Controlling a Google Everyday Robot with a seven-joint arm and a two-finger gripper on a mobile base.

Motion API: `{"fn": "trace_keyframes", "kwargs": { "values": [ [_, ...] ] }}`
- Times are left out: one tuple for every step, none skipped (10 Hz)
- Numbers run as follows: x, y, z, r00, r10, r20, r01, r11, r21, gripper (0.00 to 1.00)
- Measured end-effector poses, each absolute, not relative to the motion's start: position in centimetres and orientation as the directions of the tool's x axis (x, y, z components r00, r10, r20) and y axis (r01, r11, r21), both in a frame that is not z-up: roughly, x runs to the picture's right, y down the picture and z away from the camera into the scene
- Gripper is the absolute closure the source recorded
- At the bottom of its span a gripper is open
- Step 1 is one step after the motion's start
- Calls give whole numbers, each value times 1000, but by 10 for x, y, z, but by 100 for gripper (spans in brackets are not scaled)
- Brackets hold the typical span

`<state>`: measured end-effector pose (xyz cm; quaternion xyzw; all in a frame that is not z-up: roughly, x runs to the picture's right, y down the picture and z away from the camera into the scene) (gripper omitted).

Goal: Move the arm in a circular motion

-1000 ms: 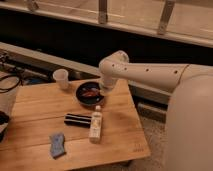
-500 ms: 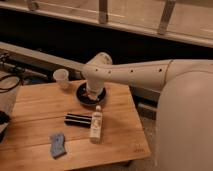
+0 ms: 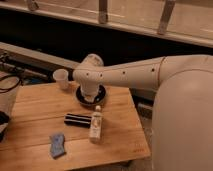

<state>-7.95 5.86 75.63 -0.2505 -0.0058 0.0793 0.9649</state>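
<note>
Sweep under way: cream-white tubular robot arm [image 3: 125, 74] is held over the dark round bowl [image 3: 90, 96] beside a white cup [image 3: 61, 78]; gripper [image 3: 90, 96] dips bowlward. Circle completion cannot be judged.

One arm [image 3: 130, 75] reaches over one wooden table [image 3: 35, 100], its gripper [image 3: 90, 96] down over the one dark plate [image 3: 102, 95]. Near that plate stand one white cup [image 3: 61, 78], one white bottle [image 3: 95, 124] lying flat, one black bar-shaped object [image 3: 77, 119] and one blue cloth [image 3: 57, 144].
</note>
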Motion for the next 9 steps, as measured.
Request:
{"fn": "trace_keyframes", "kwargs": {
  "values": [
    [-84,59,755,989,148,-24,-141,864,-484,100],
    [-85,58,756,990,141,-16,-130,865,-484,100],
    [-81,57,757,990,137,-22,-130,865,-485,100],
    [-81,58,756,991,133,-24,-128,864,-487,100],
    [-82,59,755,991,130,-23,-125,864,-488,100],
    [-81,60,754,991,128,-26,-124,863,-490,100],
    [-81,59,754,993,117,-27,-115,864,-490,100],
    [-81,60,753,994,108,-25,-106,864,-492,100],
    [-82,61,753,994,102,-25,-101,864,-493,100]
  ]
}}
